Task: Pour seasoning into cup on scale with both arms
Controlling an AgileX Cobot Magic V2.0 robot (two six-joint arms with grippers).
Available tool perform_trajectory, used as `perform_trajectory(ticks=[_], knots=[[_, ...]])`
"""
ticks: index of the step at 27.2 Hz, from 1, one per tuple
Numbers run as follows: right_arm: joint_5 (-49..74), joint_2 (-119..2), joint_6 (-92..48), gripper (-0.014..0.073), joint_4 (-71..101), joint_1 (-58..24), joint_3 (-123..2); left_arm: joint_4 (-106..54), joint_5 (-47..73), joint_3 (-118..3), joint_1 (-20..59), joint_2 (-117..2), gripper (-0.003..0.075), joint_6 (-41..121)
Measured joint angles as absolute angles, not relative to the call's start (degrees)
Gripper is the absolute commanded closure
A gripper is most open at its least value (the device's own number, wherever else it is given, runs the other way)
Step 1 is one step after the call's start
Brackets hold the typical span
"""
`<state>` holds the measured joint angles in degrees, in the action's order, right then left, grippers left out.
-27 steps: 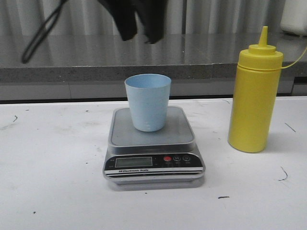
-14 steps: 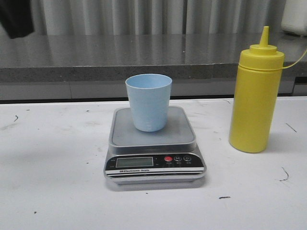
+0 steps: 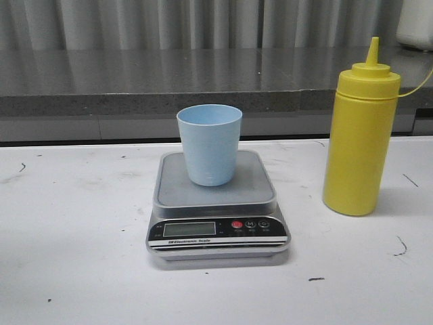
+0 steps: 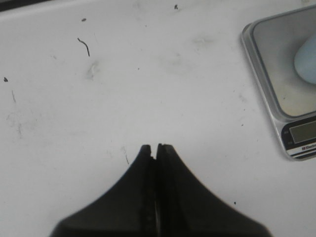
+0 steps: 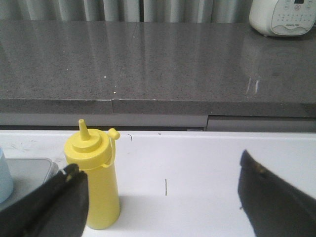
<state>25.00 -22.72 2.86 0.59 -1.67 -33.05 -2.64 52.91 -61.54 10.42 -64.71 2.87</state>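
Note:
The pale blue cup [image 3: 210, 144] stands upright on the silver scale [image 3: 216, 210] at the table's middle. The tall yellow seasoning bottle [image 3: 358, 135] stands upright to its right on the table. Neither arm shows in the front view. In the left wrist view my left gripper [image 4: 154, 147] is shut and empty over bare table, with the scale [image 4: 276, 84] and cup [image 4: 307, 61] off to one side. In the right wrist view my right gripper [image 5: 158, 170] is wide open and empty; the bottle [image 5: 96, 180] stands just beyond one of its fingers [image 5: 59, 202].
The white table [image 3: 81, 237] has small dark marks. A grey counter ledge [image 3: 135, 81] runs along the back, with a white appliance [image 5: 284, 17] on it at the far right.
The left arm, above the cup a second ago, moved left and out of the front view. The cup, scale and bottle have not moved.

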Motion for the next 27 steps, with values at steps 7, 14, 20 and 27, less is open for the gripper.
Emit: perform_trajectory(ticks=[7, 14, 20, 27], knots=[[25.0, -22.7, 2.9, -0.0038, 0.6, -1.7, -33.1, -4.4, 43.7, -50.3, 10.4, -50.9, 0.074, 2.8], [25.0, -22.7, 2.9, -0.0038, 0.6, -1.7, -33.1, -4.7, 36.9, -40.0, 10.4, -35.4, 0.074, 2.8], [25.0, -22.7, 2.9, -0.0038, 0.6, -1.7, -33.1, -4.7, 34.7, -33.3, 10.4, -22.8, 0.074, 2.7], [25.0, -22.7, 2.9, -0.0038, 0.6, -1.7, -33.1, -5.1, 33.3, -27.6, 10.4, -10.9, 0.074, 2.7]])
